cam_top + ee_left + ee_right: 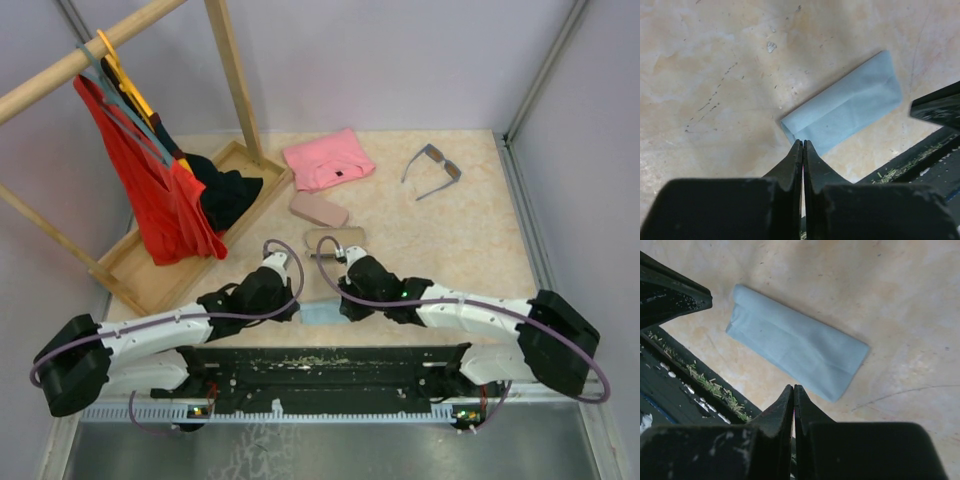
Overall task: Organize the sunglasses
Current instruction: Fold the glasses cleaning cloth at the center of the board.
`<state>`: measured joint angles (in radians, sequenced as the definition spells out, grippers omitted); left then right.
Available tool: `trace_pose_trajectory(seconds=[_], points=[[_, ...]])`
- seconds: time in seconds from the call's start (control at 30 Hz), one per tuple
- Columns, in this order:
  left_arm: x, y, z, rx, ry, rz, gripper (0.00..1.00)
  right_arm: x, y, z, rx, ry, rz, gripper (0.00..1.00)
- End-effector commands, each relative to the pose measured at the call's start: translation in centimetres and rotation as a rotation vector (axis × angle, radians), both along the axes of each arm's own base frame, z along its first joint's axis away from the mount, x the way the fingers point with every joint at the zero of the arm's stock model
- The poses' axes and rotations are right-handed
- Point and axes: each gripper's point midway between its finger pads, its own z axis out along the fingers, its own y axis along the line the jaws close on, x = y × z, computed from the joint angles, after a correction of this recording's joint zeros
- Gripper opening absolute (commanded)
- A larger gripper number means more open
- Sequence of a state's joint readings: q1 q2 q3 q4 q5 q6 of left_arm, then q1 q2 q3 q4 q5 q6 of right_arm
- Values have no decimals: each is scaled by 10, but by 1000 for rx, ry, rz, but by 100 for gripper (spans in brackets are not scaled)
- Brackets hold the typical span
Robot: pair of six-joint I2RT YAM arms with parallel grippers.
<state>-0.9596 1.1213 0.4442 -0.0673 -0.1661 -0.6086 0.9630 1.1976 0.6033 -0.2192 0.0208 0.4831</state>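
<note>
While the left gripper (pixel 803 142) and right gripper (pixel 793 387) hang pinched shut, empty, over the near blue cloth (pixel 845 107) | sunglasses (pixel 432 170) far right | probably light, stiff, scratch-prone lenses | I'd pinch the bridge

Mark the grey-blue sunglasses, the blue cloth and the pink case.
grey-blue sunglasses (pixel 441 161): top view, on the front frame
blue cloth (pixel 845 114): left wrist view, middle of top face
pink case (pixel 319 209): top view, middle of top
</note>
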Motion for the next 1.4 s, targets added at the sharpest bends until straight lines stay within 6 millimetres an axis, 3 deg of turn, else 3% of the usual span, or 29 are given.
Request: trace_pose_trajectory(seconds=[0.0, 0.17, 0.33, 0.77, 1.37], points=[[0, -14, 13, -93, -51, -49, 1, 4, 48, 19, 126, -25, 64, 0], [-8, -33, 12, -161, -26, -123, 0, 13, 60, 16, 159, -17, 21, 0], [-7, -36, 2, -149, -10, -128, 0, 18, 64, 9, 147, 0, -11, 0], [-18, -20, -29, -96, 45, -110, 0, 15, 80, -5, 153, 60, 12, 0], [-18, -14, -32, -80, 48, -94, 0, 30, 96, -18, 115, 52, 14, 0]])
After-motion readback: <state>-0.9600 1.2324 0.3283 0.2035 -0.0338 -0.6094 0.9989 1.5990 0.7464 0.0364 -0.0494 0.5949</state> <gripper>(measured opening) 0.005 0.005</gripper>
